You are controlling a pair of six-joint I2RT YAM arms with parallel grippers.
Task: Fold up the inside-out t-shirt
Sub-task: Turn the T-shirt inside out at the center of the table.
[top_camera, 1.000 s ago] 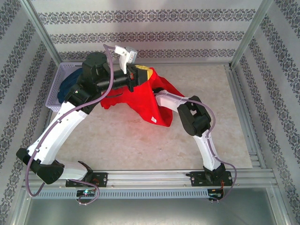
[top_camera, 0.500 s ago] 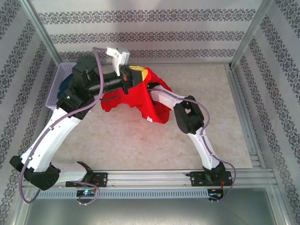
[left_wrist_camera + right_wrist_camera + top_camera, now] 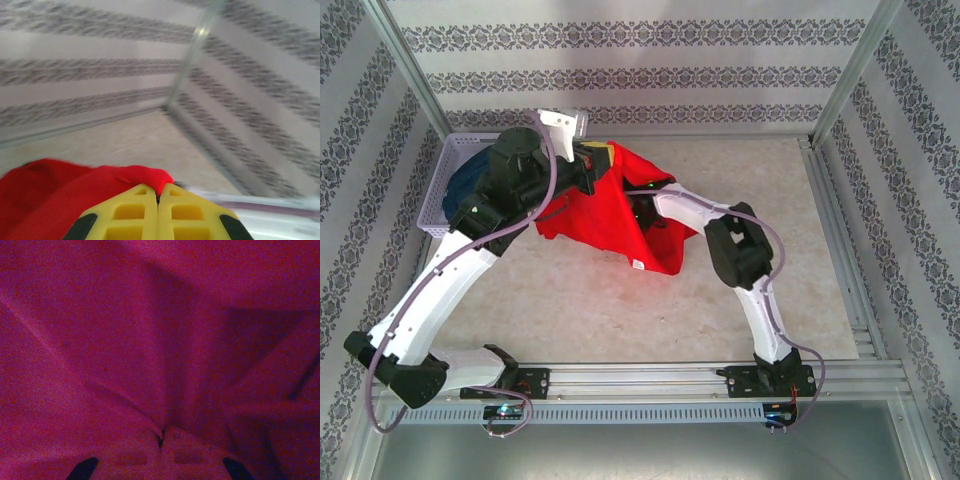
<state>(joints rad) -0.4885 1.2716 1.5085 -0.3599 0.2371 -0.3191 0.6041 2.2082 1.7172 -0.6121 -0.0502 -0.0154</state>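
Pinching a ridge of red cloth between closed yellow fingers (image 3: 125,212), my left gripper (image 3: 158,192) holds the inside-out t-shirt (image 3: 610,215) up off the table (image 3: 570,300) toward its far edge, so the garment hangs open rather than lying in a heap. My right gripper (image 3: 161,440) is buried inside the shirt with its jaws drawn together. The creases running to its tips suggest it has a pinch of the inner cloth, and everything around it glows red through the fabric. From above, the shirt drapes as a slack red sheet from the raised left grip down over the right arm (image 3: 740,250) to the tabletop left of centre, a small white label (image 3: 636,264) showing at its lower edge. I judge the two holds are meant to draw the shirt through itself, right way out, ahead of any folding, which has not yet begun. A lavender basket (image 3: 448,165) at the far-left corner holds a dark navy garment (image 3: 460,190), apart from the work.
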